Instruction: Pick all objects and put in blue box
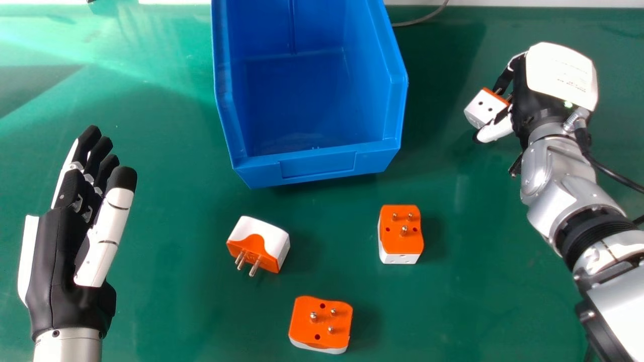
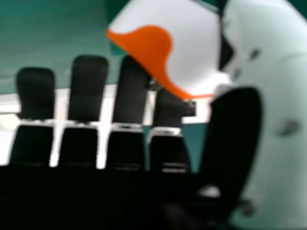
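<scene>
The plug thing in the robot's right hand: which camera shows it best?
The right hand view: the adapter looks largest there, its wavy orange-and-white side plain beside the right hand's fingers, though the picture's edge crops it. The head view shows it smaller, but adds a white face with dark holes.

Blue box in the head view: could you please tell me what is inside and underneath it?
Inside the blue box, I see bare floor and inner walls, with nothing resting there. Its base covers whatever lies directly underneath; green tabletop shows beside it.
</scene>
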You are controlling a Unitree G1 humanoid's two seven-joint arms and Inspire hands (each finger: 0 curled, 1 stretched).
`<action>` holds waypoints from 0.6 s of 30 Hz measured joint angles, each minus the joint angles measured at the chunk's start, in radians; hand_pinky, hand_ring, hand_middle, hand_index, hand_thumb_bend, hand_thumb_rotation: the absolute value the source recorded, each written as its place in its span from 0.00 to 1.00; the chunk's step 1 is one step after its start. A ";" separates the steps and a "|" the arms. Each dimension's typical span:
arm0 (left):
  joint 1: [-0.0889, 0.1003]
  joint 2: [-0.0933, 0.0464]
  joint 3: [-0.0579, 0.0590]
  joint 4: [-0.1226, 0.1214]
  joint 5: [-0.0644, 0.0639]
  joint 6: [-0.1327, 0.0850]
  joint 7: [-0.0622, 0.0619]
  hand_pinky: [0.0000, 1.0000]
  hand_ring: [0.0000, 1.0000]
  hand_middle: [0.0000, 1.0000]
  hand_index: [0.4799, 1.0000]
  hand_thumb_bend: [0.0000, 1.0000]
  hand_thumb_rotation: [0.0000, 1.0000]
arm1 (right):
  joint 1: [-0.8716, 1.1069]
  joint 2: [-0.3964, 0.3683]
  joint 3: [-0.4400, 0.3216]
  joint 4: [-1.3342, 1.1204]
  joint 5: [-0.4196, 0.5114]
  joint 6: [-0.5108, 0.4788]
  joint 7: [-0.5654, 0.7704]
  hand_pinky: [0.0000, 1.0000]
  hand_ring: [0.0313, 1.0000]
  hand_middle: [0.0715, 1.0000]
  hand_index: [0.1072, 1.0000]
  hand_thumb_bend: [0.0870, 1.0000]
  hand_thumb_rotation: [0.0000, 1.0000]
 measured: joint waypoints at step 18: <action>-0.002 0.000 0.001 -0.011 0.010 0.013 0.004 0.94 0.94 0.94 0.85 0.66 0.61 | 0.005 -0.002 -0.024 0.001 0.023 -0.043 -0.010 0.36 0.37 0.45 0.45 0.47 0.00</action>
